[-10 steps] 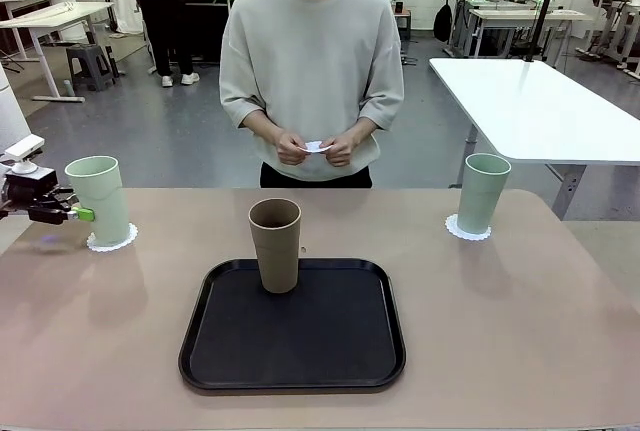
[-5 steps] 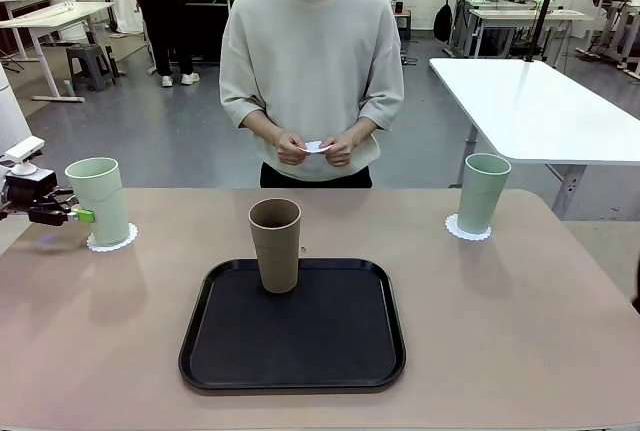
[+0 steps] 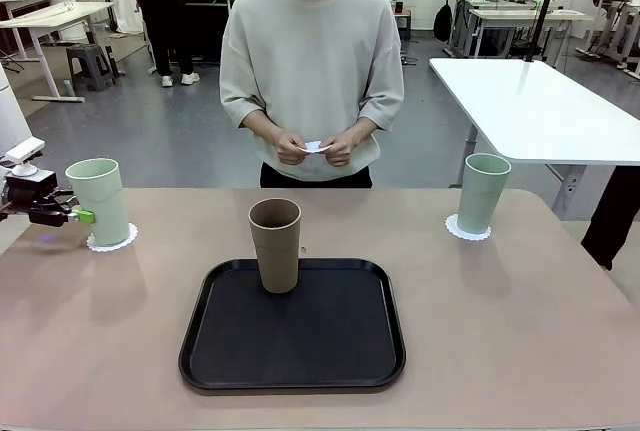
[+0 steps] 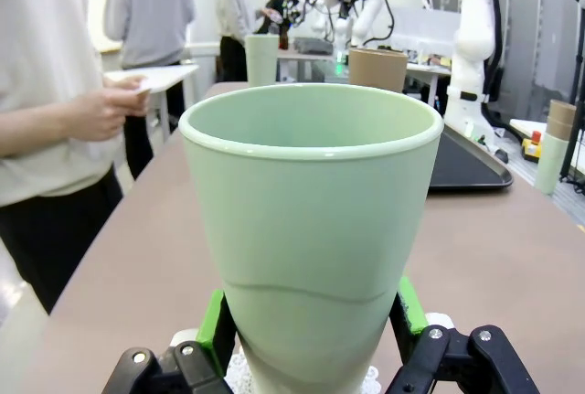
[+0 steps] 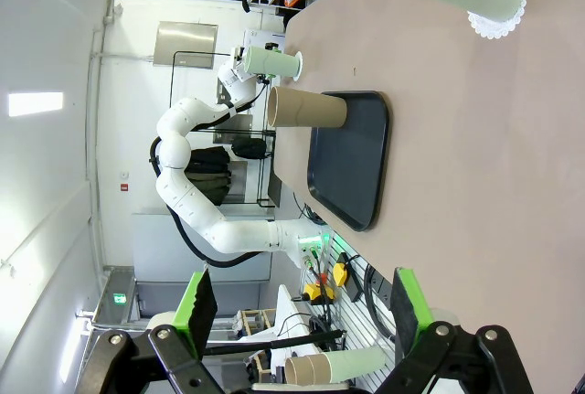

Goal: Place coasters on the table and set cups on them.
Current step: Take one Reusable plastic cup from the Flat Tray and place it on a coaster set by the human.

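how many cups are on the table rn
3. The left mint cup sits on the left coaster, clamped by the left gripper. The brown cup stands on the black tray in the middle. The right mint cup sits on the right coaster. None looks hidden.

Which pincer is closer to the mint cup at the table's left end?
Left. The left pincer is shut on that mint cup; the right pincer, open, is near the table's opposite end.
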Motion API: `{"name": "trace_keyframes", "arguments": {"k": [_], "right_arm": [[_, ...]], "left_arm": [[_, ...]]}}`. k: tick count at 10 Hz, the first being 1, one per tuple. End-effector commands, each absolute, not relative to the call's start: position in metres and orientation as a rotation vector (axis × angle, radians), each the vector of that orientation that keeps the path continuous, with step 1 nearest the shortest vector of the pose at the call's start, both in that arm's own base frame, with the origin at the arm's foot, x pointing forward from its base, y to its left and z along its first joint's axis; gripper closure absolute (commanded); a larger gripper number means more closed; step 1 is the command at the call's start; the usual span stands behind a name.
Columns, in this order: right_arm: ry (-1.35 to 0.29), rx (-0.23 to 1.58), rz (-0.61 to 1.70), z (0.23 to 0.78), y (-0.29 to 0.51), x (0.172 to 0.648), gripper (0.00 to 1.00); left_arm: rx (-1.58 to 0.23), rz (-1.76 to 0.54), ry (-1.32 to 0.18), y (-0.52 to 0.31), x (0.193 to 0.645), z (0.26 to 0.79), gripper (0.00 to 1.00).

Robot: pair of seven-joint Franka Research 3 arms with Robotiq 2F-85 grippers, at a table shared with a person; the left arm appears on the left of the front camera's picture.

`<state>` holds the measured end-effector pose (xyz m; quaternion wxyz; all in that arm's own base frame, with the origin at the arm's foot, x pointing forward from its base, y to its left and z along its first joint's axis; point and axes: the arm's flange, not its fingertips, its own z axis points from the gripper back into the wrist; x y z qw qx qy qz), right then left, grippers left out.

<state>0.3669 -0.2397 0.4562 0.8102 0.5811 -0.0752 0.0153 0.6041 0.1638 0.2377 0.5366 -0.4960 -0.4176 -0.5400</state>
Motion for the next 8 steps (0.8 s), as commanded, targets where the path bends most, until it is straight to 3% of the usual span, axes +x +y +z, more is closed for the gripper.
{"name": "trace_keyframes", "arguments": {"k": [1,8], "right_arm": [[-0.152,1.242,0.019,0.4573,-0.2396,0.3668,0.00],[-0.152,1.242,0.019,0.4573,-0.2396,0.3668,0.00]], "left_arm": [[-1.189,-1.291,-0.997,0.1627,0.6045,0.2405,0.15],[-1.181,-1.285,-0.994,0.1638,0.6041,0.2377,0.15]]}}
